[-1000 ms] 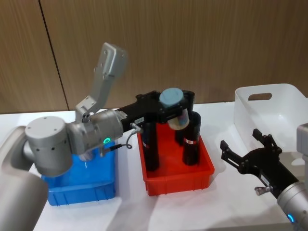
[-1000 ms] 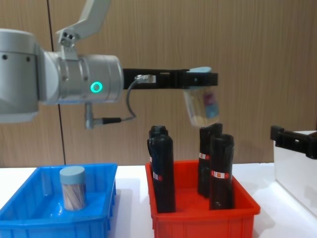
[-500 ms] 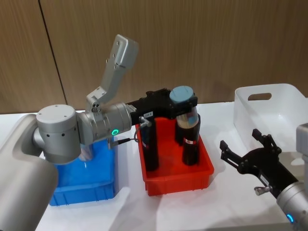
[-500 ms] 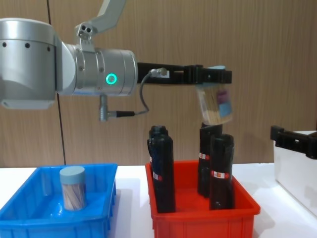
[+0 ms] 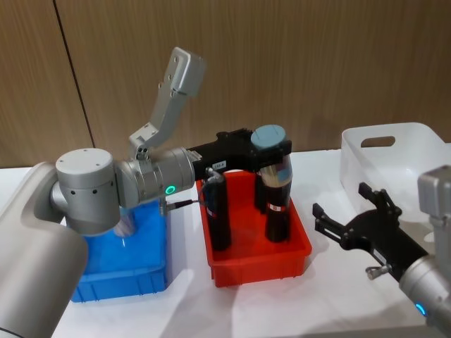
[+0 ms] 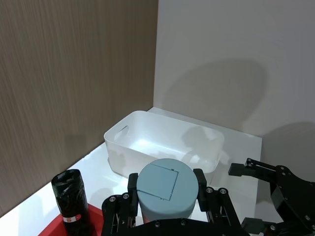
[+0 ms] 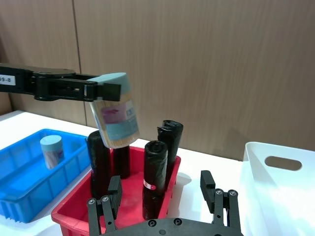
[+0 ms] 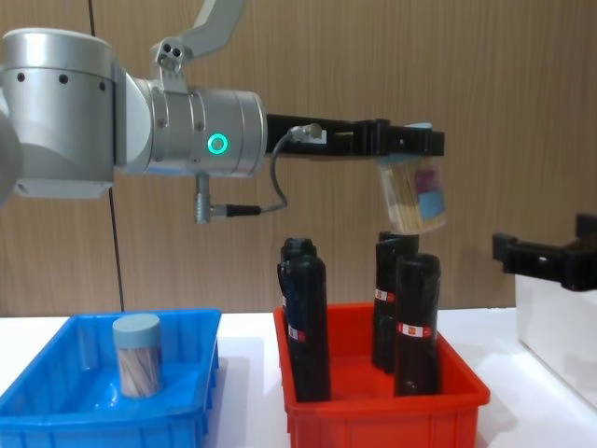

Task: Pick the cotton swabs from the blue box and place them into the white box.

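My left gripper (image 5: 272, 149) is shut on a jar of cotton swabs (image 5: 276, 169), a clear jar with a grey-blue lid (image 6: 167, 189). The jar hangs tilted high above the red bin, over the black cylinders (image 8: 417, 194). A second cotton swab jar (image 8: 137, 355) stands upright in the blue box (image 8: 103, 416), also seen from the right wrist (image 7: 51, 151). The white box (image 5: 394, 151) sits at the table's right. In front of it my right gripper (image 5: 341, 203) hovers open and holds nothing, to the right of the red bin.
A red bin (image 5: 257, 265) between the blue and white boxes holds several tall black wrapped cylinders (image 8: 308, 327) with red-white labels. A wooden wall stands behind the table. Bare white table lies between the red bin and the white box.
My left arm has carried the held jar a little further right, toward the white box. My right gripper has shifted left, closer to the red bin.
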Available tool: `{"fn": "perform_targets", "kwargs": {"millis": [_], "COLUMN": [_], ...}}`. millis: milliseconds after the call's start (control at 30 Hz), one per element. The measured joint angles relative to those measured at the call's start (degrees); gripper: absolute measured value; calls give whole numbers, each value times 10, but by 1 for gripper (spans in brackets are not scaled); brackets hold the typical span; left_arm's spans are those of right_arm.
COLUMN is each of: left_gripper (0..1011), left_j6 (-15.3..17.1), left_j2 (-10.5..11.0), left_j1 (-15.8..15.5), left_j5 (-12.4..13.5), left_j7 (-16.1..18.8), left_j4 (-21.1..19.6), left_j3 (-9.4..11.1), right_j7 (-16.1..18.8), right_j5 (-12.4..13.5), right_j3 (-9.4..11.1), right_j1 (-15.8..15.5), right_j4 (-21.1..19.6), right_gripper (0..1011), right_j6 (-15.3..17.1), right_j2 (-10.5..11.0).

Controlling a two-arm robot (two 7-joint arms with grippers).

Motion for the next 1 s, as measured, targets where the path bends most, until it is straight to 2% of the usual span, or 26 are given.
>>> {"fn": "perform_targets", "kwargs": {"millis": [533,1000], "left_gripper": [669,670], "left_j6": [3,3], "left_j2": [-2,-3], "left_j1": [-4,-5], "left_j5": [0,0], "left_j7": [-3,-3], "left_j4": [5,6], "left_j3": [1,1], "right_j7": [77,122], "right_j5": [-30,-20], "right_j3": [0,-1], "right_j1": [68,121], "right_j4": [32,76], "right_gripper": [1002,1002], "right_j6": [56,89], "right_j2": [-12,-30]}}
